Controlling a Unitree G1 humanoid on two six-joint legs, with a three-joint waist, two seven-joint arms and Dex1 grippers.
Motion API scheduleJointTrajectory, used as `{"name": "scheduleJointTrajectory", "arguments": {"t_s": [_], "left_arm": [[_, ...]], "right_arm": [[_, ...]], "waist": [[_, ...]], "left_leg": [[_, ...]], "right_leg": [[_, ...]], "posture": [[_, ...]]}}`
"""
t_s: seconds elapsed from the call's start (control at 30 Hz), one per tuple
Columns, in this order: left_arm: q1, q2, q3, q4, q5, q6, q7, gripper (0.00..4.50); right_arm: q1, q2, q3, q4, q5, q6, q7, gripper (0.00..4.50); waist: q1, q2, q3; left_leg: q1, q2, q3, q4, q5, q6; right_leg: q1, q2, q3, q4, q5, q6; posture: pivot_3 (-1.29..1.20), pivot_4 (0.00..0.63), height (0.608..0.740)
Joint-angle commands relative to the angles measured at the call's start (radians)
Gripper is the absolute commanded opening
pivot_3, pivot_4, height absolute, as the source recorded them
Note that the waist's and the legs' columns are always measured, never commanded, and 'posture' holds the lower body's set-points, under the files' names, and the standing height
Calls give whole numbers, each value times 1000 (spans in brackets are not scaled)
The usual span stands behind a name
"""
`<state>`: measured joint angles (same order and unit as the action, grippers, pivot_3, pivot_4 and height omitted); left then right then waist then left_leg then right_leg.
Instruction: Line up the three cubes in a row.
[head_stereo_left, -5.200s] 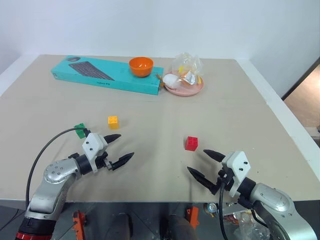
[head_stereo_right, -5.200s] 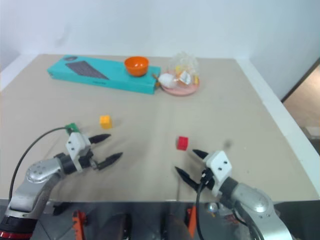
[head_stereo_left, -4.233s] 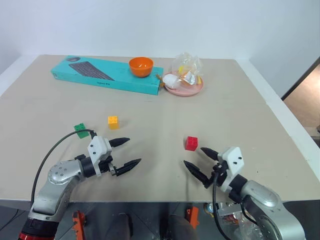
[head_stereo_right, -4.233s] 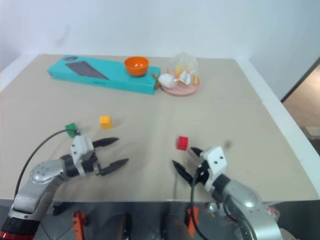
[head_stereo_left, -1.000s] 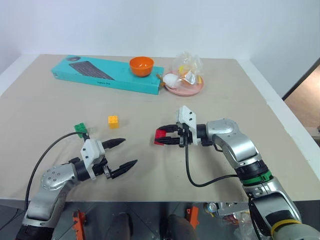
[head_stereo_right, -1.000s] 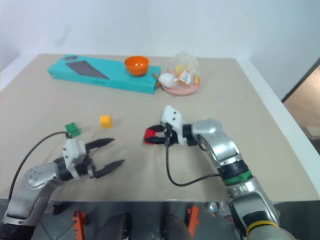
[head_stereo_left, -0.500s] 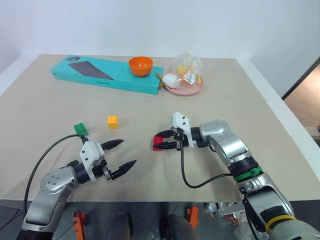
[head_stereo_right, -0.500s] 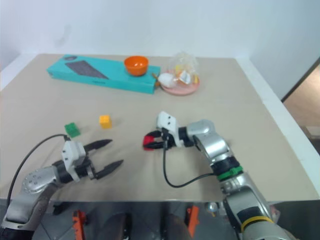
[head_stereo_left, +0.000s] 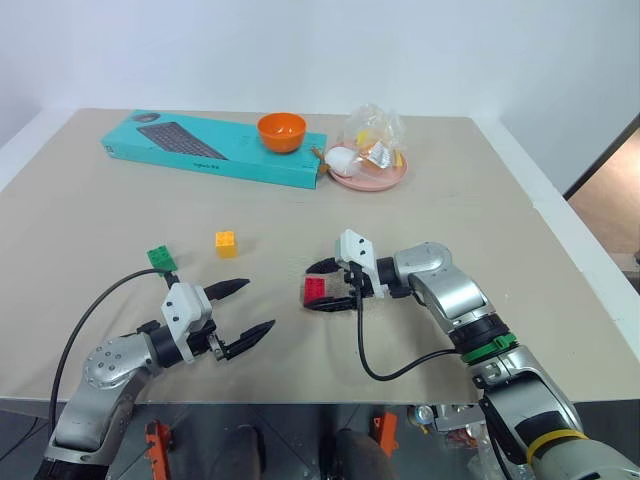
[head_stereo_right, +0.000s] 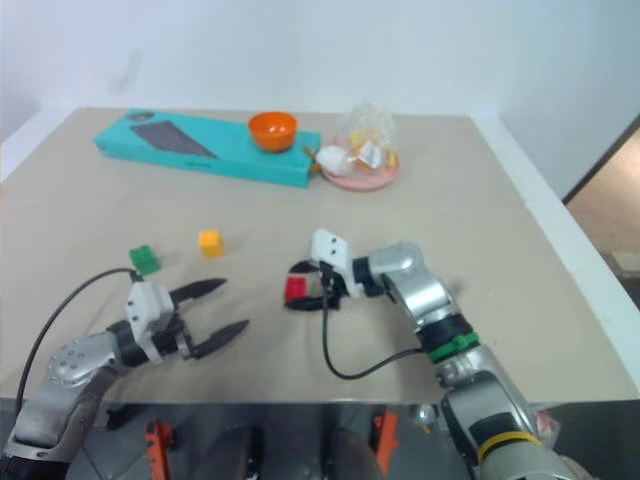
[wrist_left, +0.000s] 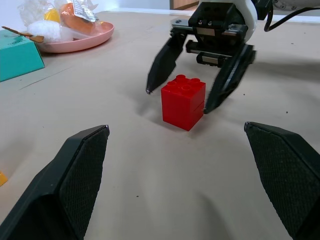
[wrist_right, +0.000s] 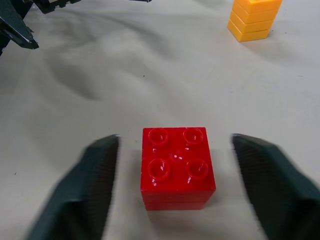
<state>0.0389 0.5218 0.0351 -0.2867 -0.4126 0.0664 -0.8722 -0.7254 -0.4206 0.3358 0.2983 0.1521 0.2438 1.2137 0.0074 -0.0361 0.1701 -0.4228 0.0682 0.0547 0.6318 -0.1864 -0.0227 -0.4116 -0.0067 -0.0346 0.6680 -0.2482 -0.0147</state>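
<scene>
Red cube (head_stereo_left: 314, 290) loose between spread right pincer (head_stereo_left: 323, 286) fingers; left pincer (head_stereo_left: 249, 308) apart; studs plain at right wrist.

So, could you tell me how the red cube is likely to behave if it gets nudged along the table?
The red cube looks like rigid moulded plastic, so it should stay stiff. It sits flat on a broad base, as wide as it is tall, so it would probably slide rather than tip or roll. Its glossy faces may be slightly slippery.
</scene>
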Motion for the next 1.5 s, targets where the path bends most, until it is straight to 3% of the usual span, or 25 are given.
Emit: {"name": "scheduleJointTrajectory", "arguments": {"t_s": [0.03,0.33,0.6,0.8,1.0,1.5], "left_arm": [[-7,-9,17,-18,-3,5,32,4500],[-17,-56,140,-9,21,44,253,4500],[9,-144,325,-61,145,57,607,4500],[1,-236,305,-70,235,96,769,4500],[-71,-326,276,-37,239,180,864,4500],[-196,-389,243,62,273,291,970,4500]], "right_arm": [[-7,-17,-61,-90,29,13,-21,4435],[77,-43,-172,-375,134,184,-136,4435],[178,-41,-226,-530,164,217,-267,4435],[180,-31,-205,-511,145,165,-296,4435],[148,-32,-194,-453,118,109,-307,4435],[124,-29,-215,-418,117,99,-323,4435]], "waist": [[0,1,0],[0,1,1],[-1,1,1],[0,1,1],[0,0,1],[0,0,1]], "left_leg": [[0,0,0,0,0,0],[0,1,-1,0,0,0],[0,1,-1,0,0,0],[0,0,0,1,0,0],[0,-1,0,2,0,0],[-1,-1,0,2,0,0]], "right_leg": [[0,0,0,0,0,0],[0,-2,0,0,0,0],[0,-2,1,0,0,0],[1,-2,0,0,1,1],[1,-1,0,0,1,2],[1,0,0,0,2,2]], "posture": [[0,150,740],[0,150,740],[0,150,740],[0,150,740],[0,150,740],[0,150,740]]}}
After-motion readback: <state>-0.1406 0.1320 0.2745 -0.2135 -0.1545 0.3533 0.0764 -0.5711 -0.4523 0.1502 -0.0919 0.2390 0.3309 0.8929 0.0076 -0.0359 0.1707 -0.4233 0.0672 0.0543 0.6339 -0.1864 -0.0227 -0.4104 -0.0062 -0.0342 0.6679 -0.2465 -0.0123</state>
